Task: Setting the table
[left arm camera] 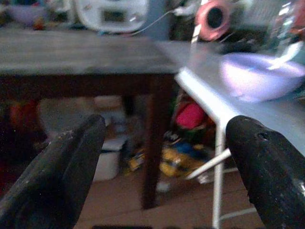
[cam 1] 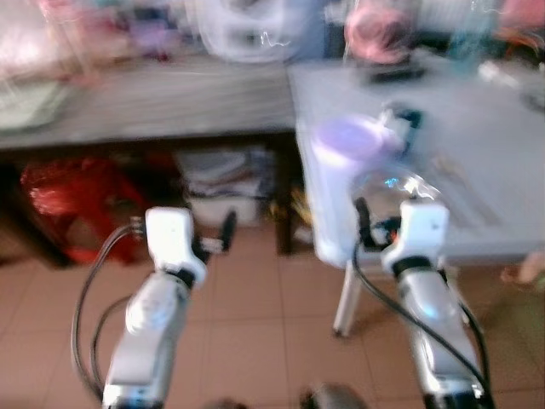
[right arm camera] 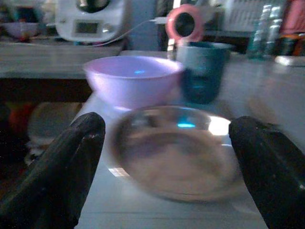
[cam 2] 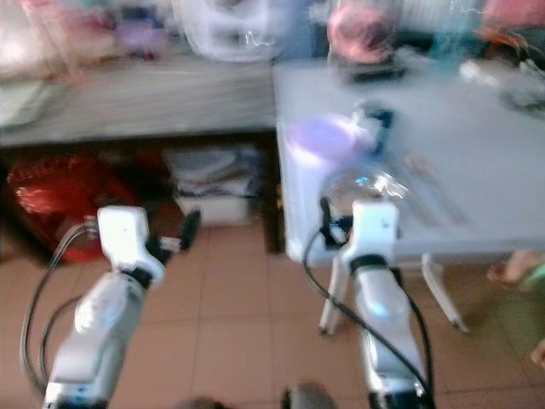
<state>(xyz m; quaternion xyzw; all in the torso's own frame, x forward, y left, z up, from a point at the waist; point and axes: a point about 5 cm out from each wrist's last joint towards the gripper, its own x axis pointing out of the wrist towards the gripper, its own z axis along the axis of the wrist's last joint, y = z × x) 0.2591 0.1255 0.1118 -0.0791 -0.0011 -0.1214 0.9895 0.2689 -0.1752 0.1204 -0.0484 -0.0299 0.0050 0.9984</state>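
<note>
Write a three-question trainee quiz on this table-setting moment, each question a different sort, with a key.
1. True or false: the right pincer is closed on the shiny round metal plate.
2. Which item stands directly behind that plate on the pale grey table?
A. lilac plastic bowl
B. red bag
C. white appliance
3. Fill in: the left pincer hangs over the tiled ____, beside the table.

Key: 1 false, both pincers are open and holding nothing; 2 A, with a dark teal cup beside it; 3 floor.
</note>
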